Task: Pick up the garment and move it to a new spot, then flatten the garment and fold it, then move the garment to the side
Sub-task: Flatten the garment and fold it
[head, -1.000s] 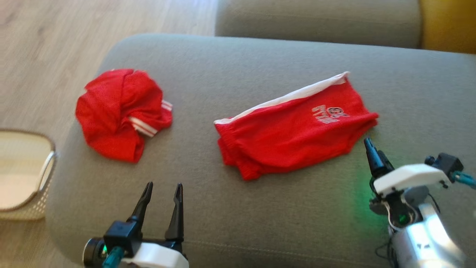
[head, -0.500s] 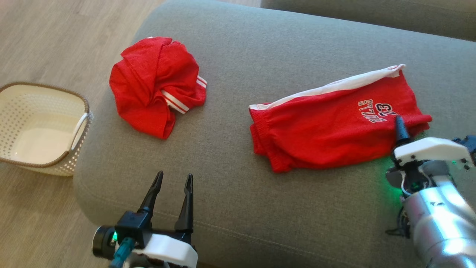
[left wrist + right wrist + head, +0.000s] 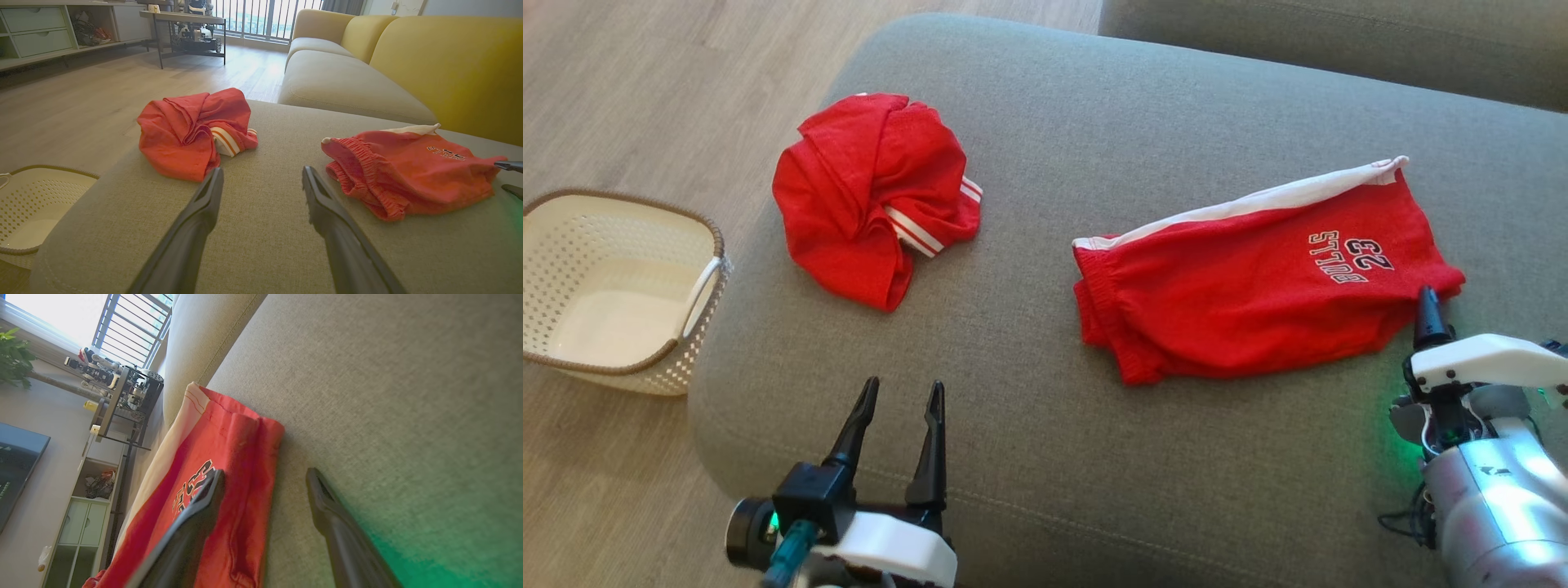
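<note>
Red shorts (image 3: 1241, 286) printed "BULLS 23", with a white side stripe, lie folded on the grey sofa cushion (image 3: 1094, 122). My right gripper (image 3: 1427, 306) sits at their right end. In the right wrist view its fingers stand apart, so the right gripper (image 3: 265, 473) is open, with one finger over the shorts (image 3: 229, 457) and the other over bare cushion, the hem between them. A crumpled red garment (image 3: 866, 212) with white stripes lies at the cushion's left. My left gripper (image 3: 904, 385) is open and empty near the front edge, between the two garments (image 3: 192, 130).
A cream perforated basket (image 3: 698, 343) stands on the wooden floor left of the cushion. More sofa seats (image 3: 347, 81) and a yellow backrest (image 3: 449, 61) lie beyond. Bare cushion stretches between the two garments and along the front.
The head camera has swung, shifting the whole picture. My right gripper has shifted a little and come down lower by the shorts' right end. The left gripper has stayed put.
</note>
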Motion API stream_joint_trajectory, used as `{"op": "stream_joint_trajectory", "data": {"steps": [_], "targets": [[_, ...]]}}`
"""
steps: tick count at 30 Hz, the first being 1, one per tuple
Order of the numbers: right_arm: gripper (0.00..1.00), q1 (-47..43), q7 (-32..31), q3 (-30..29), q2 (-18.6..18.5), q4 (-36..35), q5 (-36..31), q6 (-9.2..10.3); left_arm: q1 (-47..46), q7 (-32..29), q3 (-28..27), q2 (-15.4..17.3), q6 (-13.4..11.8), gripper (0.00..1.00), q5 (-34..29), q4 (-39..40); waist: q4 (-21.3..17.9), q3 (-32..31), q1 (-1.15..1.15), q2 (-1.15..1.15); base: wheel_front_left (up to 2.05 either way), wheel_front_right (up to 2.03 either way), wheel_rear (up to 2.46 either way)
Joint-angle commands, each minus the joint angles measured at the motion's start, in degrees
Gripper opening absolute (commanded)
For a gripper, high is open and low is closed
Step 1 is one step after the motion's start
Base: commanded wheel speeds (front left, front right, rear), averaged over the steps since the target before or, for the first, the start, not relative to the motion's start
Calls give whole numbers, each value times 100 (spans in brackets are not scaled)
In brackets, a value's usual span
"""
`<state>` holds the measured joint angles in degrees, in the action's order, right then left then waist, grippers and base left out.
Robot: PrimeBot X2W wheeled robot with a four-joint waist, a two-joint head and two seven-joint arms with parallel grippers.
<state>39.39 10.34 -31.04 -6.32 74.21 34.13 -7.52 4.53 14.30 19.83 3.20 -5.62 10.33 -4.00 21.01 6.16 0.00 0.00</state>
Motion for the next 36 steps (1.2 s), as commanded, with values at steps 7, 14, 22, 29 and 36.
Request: {"op": "stream_joint_trajectory", "data": {"steps": [7,14,22,29,36], "targets": [[100,202,-268,-393,148,-26,-487,3,-248,70,-79,-32,-12,100,35,200,64,131,0,0,0,0,0],[100,408,-526,-912,118,-26,-1029,3,-282,70,-80,-32,-5,100,9,197,203,290,0,0,0,0,0],[100,670,-924,-1426,171,-26,-1766,3,-353,70,-47,-32,-24,100,73,209,263,434,0,0,0,0,0],[0,931,-1076,-2010,235,-26,-2434,3,-432,70,27,-32,-25,100,183,98,263,464,0,0,0,0,0],[0,968,-694,-2595,265,-25,-2638,3,-420,70,34,-32,-25,100,185,-3,148,304,0,0,0,0,0]]}}
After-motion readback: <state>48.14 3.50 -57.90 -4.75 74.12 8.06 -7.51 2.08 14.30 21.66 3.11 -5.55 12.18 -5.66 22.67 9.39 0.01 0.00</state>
